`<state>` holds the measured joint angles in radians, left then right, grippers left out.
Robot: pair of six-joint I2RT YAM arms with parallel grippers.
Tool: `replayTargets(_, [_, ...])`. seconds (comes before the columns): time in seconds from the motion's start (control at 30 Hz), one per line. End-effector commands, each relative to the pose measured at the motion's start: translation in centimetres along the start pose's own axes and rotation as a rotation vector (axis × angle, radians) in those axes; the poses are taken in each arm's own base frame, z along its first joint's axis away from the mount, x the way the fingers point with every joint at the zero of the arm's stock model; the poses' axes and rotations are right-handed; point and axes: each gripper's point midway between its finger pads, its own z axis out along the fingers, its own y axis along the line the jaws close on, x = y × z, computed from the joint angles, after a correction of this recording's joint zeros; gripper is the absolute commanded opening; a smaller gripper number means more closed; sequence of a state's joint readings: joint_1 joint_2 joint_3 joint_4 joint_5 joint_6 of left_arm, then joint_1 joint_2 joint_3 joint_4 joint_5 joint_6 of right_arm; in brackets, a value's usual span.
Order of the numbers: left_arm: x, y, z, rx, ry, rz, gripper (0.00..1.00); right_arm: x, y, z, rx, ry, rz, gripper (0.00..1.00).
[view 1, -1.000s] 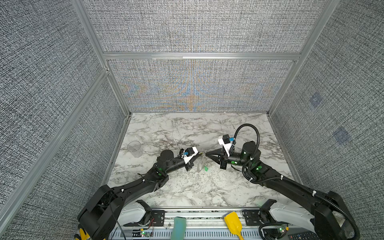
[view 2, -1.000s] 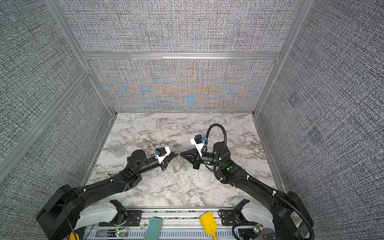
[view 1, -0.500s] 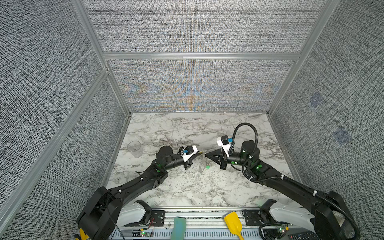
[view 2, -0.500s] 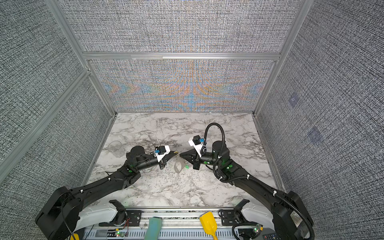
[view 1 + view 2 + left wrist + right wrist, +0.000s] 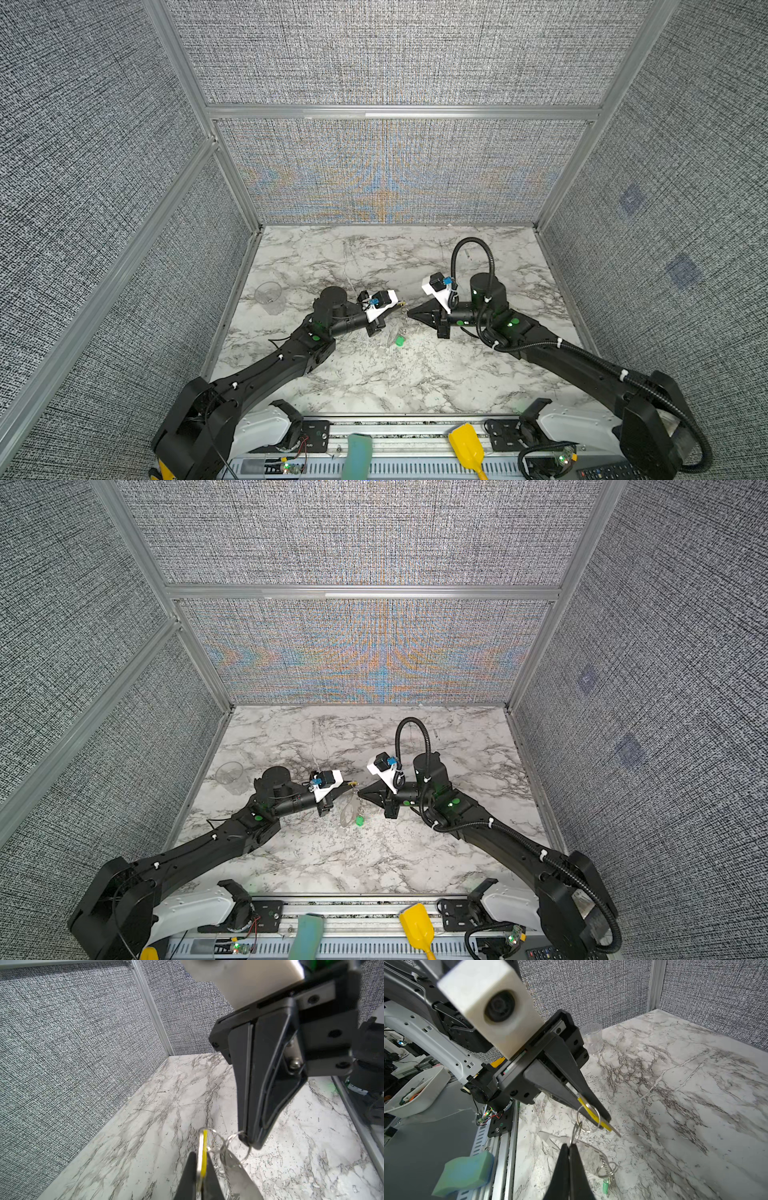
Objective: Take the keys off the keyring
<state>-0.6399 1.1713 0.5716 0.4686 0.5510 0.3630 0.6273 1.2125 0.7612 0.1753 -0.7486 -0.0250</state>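
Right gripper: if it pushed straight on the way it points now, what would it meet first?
Most likely the yellow key tag clamped in the left gripper, which faces the right gripper tip to tip; only the small metal ring it pinches lies between. Depth is hard to judge.

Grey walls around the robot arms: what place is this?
Probably a robot test booth: grey fabric panels in metal frames box in a marble tabletop, with the left arm and right arm mounted at its front.
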Motion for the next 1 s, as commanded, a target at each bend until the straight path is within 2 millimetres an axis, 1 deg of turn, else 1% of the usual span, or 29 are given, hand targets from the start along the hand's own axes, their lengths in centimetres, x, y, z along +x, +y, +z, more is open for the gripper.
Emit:
replayTargets(0.0, [-0.6, 1.0, -0.2, -0.044, -0.001, 0.038, 0.0, 1.4, 0.7, 0.1, -0.051, 0.07, -0.004, 0.0])
replayTargets(0.2, [-0.8, 0.9, -0.1, -0.034, 0.0, 0.034, 0.0, 1.5, -0.4, 0.5, -0.011, 0.106, -0.026, 0.0])
replayTargets(0.3, [-0.7, 1.2, -0.2, -0.052, 0.015, 0.027, 0.0, 1.2, -1.4, 0.5, 0.038, 0.114, -0.04, 0.0])
replayTargets(0.33, [-0.6, 1.5, -0.2, -0.064, 0.023, 0.023, 0.0, 1.0, -1.6, 0.6, 0.053, 0.113, -0.048, 0.02])
replayTargets(0.37, [-0.6, 1.6, -0.2, -0.074, 0.029, 0.022, 0.0, 0.8, -2.0, 0.4, 0.072, 0.111, -0.052, 0.05])
replayTargets(0.43, [-0.6, 2.0, -0.3, -0.096, 0.04, 0.009, 0.0, 0.3, -2.4, 0.2, 0.105, 0.104, -0.068, 0.17])
replayTargets(0.57, [-0.6, 2.5, -0.3, -0.124, 0.063, -0.017, 0.0, -0.7, -3.0, -0.7, 0.183, 0.071, -0.092, 0.32])
replayTargets(0.6, [-0.6, 2.5, -0.3, -0.124, 0.068, -0.018, 0.0, -1.0, -3.2, -1.0, 0.204, 0.055, -0.096, 0.35])
replayTargets(0.7, [-0.7, 2.5, -0.1, -0.117, 0.085, -0.023, 0.0, -1.7, -3.6, -2.0, 0.275, 0.009, -0.096, 0.38])
replayTargets(0.77, [-0.8, 2.6, 0.1, -0.114, 0.096, -0.038, 0.0, -2.2, -3.2, -2.3, 0.288, -0.027, -0.093, 0.38])
replayTargets(0.97, [-1.5, 3.4, 0.5, -0.178, 0.116, -0.086, 0.0, -2.5, -2.3, -2.1, 0.366, -0.06, -0.116, 0.41])
